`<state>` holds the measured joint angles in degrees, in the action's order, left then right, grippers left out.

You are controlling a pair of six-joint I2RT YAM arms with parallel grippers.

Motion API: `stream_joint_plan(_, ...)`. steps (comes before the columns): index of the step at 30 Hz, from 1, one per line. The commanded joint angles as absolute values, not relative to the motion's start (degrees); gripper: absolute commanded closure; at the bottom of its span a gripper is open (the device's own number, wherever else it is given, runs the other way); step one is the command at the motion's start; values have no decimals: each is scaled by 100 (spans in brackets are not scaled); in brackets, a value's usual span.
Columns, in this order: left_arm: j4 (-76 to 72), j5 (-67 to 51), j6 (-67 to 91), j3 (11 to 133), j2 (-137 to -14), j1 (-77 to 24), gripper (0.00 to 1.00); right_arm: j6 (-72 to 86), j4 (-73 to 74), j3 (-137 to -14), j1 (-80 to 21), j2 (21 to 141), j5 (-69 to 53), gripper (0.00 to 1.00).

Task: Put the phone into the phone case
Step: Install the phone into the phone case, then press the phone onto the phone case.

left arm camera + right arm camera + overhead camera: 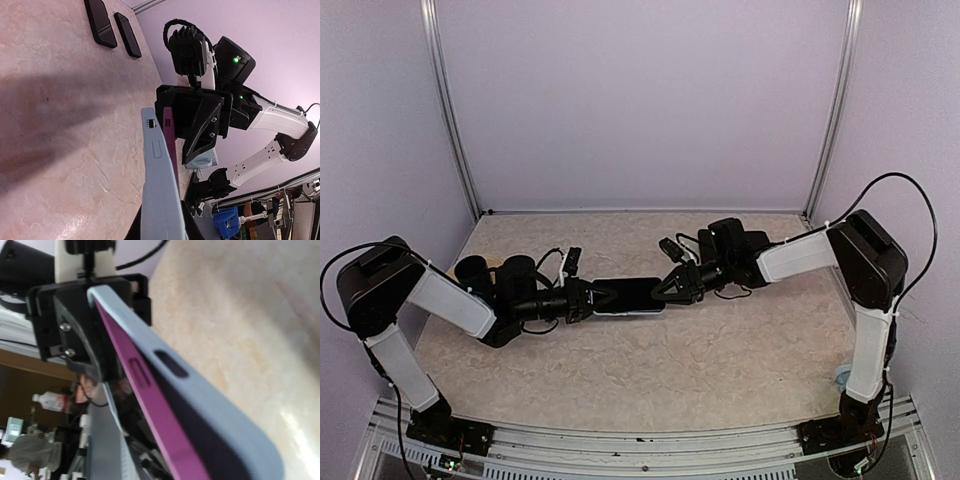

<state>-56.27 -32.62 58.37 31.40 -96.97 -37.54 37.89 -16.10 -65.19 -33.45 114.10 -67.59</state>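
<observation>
Both arms reach to the middle of the counter (670,370) and meet there, with the task's things held between them above the surface.

The left gripper (605,298) is clamped on one end of the phone case (160,190), which is pale blue; in its own wrist view the case rises from between the fingers at the bottom edge.

The right gripper (663,290) is partly open at the opposite end. There its black fingers (202,125) are open by the phone (168,135), which shows as a magenta edge, while the case's end stands just beside them and looks free.

The phone is not fully seated. In the right wrist view the phone (150,405) and the phone case (210,390) come together at the far end, where the left gripper (75,335) holds them. Toward the camera they spread apart, with a dark gap between (so one end is in and the other stands out).

Two dark flat pieces (100,22) lie on the counter well apart from the grippers; I cannot tell what they are.
</observation>
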Motion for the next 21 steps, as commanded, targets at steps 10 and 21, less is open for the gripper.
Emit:
stream_joint_plan(10,-5792,-3190,5557,3041,-9337,-3665,100,2523,-50,-6623,-3139,10500,-6332,66)
stream_joint_plan(21,-5942,-3387,5323,3006,-9135,-3665,100,1642,763,-6641,-2900,10018,-6690,59)
